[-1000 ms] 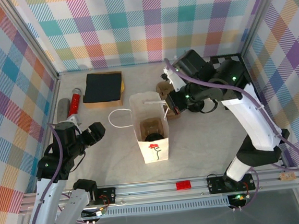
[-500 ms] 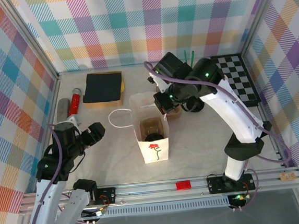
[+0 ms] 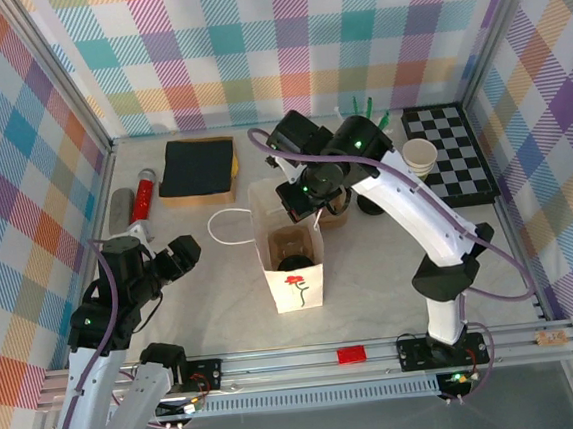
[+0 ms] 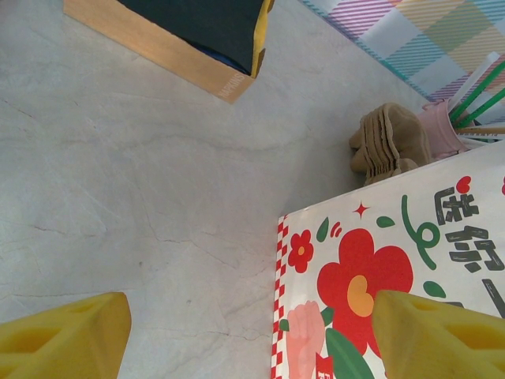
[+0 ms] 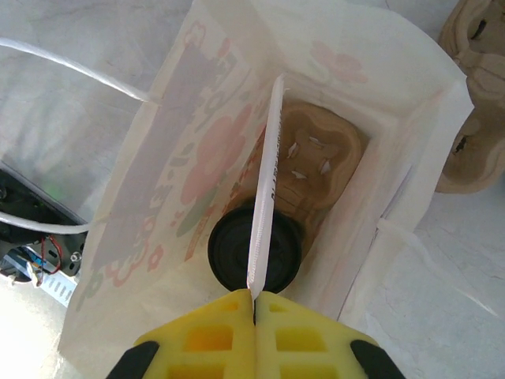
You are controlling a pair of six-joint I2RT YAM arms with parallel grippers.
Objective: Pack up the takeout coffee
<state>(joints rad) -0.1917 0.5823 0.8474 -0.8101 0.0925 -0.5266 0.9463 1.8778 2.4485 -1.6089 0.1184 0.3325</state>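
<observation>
The white paper bag (image 3: 294, 279) stands upright at the middle of the surface (image 3: 382, 276), its mouth open to the top and a red flower printed on its near face. The takeout coffee (image 5: 254, 254) sits at the bottom of the bag, in the lower middle of the right wrist view. Only its round black lid is in sight. It sits at one end of a brown cup carrier (image 5: 319, 162) that lies on the bag's floor.

The right pincer (image 5: 254, 300) hangs over the bag's mouth with its 2 yellow fingers pressed together on the end of a straw (image 5: 267, 174) in a white paper wrapper. The straw slants down into the bag and crosses over the lid. Whether it touches the lid I cannot tell.

The left pincer (image 4: 248, 309) sits low at the left of the overhead view, apart from the bag, with its fingers spread wide and nothing between them. Its camera looks along the flowered side of the bag.

A stack of spare carriers (image 3: 334, 210) lies just right of the bag's far end. A stack of lidless paper cups (image 3: 420, 155) stands at the upper right, beside a checkered board (image 3: 454, 155). A dark-topped block (image 3: 197, 169) lies at the upper left. A red tube (image 3: 144, 192) and a grey tube (image 3: 122, 209) lie side by side near the left wall.
</observation>
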